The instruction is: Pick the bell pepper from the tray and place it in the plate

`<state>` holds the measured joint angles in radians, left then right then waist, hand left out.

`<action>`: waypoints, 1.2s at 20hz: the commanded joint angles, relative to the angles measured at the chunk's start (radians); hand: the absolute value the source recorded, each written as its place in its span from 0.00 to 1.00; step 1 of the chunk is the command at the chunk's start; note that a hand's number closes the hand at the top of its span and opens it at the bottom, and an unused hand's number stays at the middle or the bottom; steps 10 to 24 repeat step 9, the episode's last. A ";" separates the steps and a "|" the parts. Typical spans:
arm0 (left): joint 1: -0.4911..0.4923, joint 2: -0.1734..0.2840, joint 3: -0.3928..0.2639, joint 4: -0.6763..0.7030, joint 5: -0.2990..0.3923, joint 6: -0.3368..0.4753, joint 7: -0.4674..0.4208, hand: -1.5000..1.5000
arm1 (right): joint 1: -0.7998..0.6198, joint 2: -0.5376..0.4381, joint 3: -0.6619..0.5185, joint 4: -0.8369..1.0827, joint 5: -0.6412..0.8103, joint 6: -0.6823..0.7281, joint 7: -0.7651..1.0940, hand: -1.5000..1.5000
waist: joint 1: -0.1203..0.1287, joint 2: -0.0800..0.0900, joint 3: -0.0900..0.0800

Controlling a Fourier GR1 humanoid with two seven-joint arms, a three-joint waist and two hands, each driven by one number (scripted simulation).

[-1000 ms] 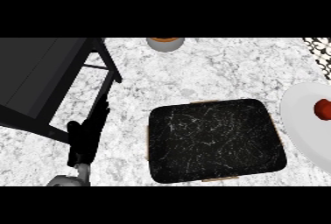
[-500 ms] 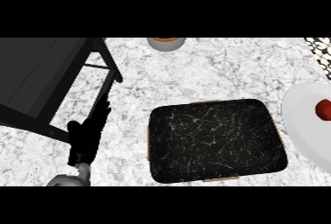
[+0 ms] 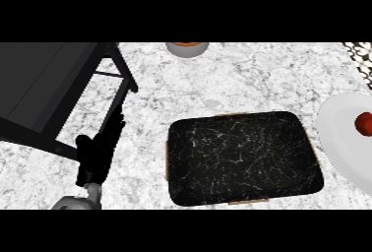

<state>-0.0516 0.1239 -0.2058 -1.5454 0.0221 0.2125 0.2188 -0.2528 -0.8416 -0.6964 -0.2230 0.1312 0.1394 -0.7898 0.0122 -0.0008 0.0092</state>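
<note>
Red against white, the bell pepper already sits on the plate at the right edge of my head view, cut off partly by the frame. I see the plate only as a pale curved portion, just beside the tray's right side and not touching it as far as I can tell.

At the middle of the worktop lies the tray, a dark, rounded square with a black speckled surface and thin tan edges showing at its top, left and bottom. Nothing rests on it.

My left hand shows at the lower left, black, with its grey forearm coming in from the bottom edge. Its fingers point straight up the view, relaxed and extended, holding nothing. The hand stands well apart from the tray, close to the dark frame of a large piece of furniture that fills the upper left corner.

My right hand does not appear in the view at all.

At the top edge, half cut off, I can make out a small grey bowl with something orange-brown inside. A dark mesh-patterned object peeks in at the upper right corner; I cannot tell what it is.
</note>
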 commanded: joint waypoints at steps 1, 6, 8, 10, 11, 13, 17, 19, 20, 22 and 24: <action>-0.014 0.042 0.086 0.097 -0.017 0.032 -0.005 0.50 | 0.029 -0.029 -0.027 0.039 -0.019 -0.013 -0.015 0.00 | -0.002 0.011 -0.003; -0.018 0.065 0.097 0.062 -0.006 0.021 0.036 0.50 | 0.000 -0.053 -0.020 0.050 -0.014 -0.017 0.012 0.00 | 0.008 0.010 -0.003; -0.032 0.074 0.101 0.061 0.001 0.009 0.042 0.50 | 0.001 -0.077 -0.020 0.057 -0.012 -0.025 0.030 0.00 | 0.008 0.011 -0.003; -0.044 0.052 0.086 0.099 -0.018 0.026 0.025 0.50 | -0.005 -0.040 -0.010 0.058 0.000 -0.086 0.021 0.00 | 0.007 0.013 -0.003; -0.044 0.052 0.086 0.099 -0.018 0.026 0.025 0.50 | -0.005 -0.040 -0.010 0.058 0.000 -0.086 0.021 0.00 | 0.007 0.013 -0.003; -0.044 0.052 0.086 0.099 -0.018 0.026 0.025 0.50 | -0.005 -0.040 -0.010 0.058 0.000 -0.086 0.021 0.00 | 0.007 0.013 -0.003; -0.044 0.052 0.086 0.099 -0.018 0.026 0.025 0.50 | -0.005 -0.040 -0.010 0.058 0.000 -0.086 0.021 0.00 | 0.007 0.013 -0.003; -0.044 0.052 0.086 0.099 -0.018 0.026 0.025 0.50 | -0.005 -0.040 -0.010 0.058 0.000 -0.086 0.021 0.00 | 0.007 0.013 -0.003; -0.044 0.052 0.086 0.099 -0.018 0.026 0.025 0.50 | -0.005 -0.040 -0.010 0.058 0.000 -0.086 0.021 0.00 | 0.007 0.013 -0.003; -0.044 0.052 0.086 0.099 -0.018 0.026 0.025 0.50 | -0.005 -0.040 -0.010 0.058 0.000 -0.086 0.021 0.00 | 0.007 0.013 -0.003; -0.044 0.052 0.086 0.099 -0.018 0.026 0.025 0.50 | -0.005 -0.040 -0.010 0.058 0.000 -0.086 0.021 0.00 | 0.007 0.013 -0.003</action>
